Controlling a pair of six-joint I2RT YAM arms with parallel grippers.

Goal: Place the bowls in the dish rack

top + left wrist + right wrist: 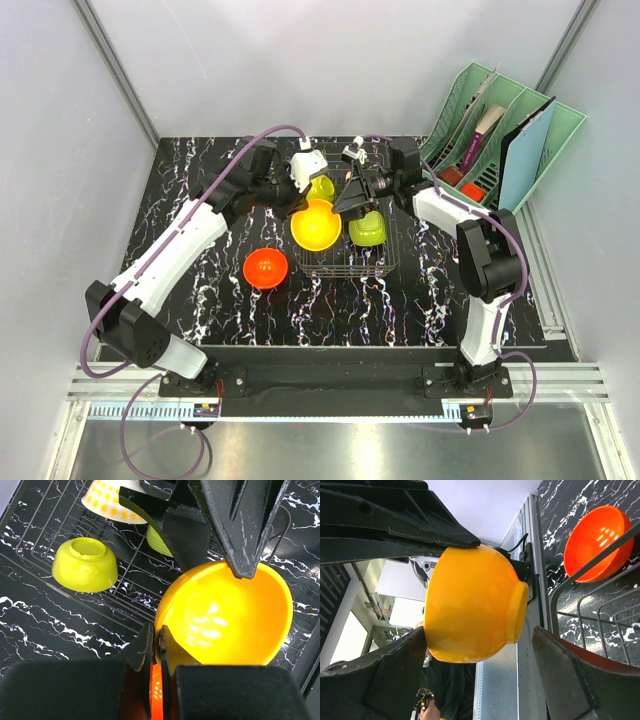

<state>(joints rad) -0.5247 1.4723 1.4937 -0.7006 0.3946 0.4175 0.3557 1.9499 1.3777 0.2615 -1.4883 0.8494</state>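
My left gripper [298, 207] is shut on the rim of a yellow bowl [316, 227], held tilted over the left part of the dark wire dish rack [385, 262]. In the left wrist view its jaws [159, 645] pinch the bowl's [230, 615] wall. My right gripper [355, 198] is open, its fingers either side of the same bowl [470, 605] in the right wrist view [480, 672]. A lime bowl [367, 231] and another lime bowl [85, 564] lie in the rack, beside a white yellow-dotted bowl [107, 500]. An orange-red bowl [266, 268] sits on the table left of the rack.
A mint-green slotted organiser [495, 140] with books stands at the back right, close behind the right arm. The black marbled table [200, 300] ends at grey walls left and right. The rack's wire rim [590, 555] runs near the orange-red bowl [597, 542].
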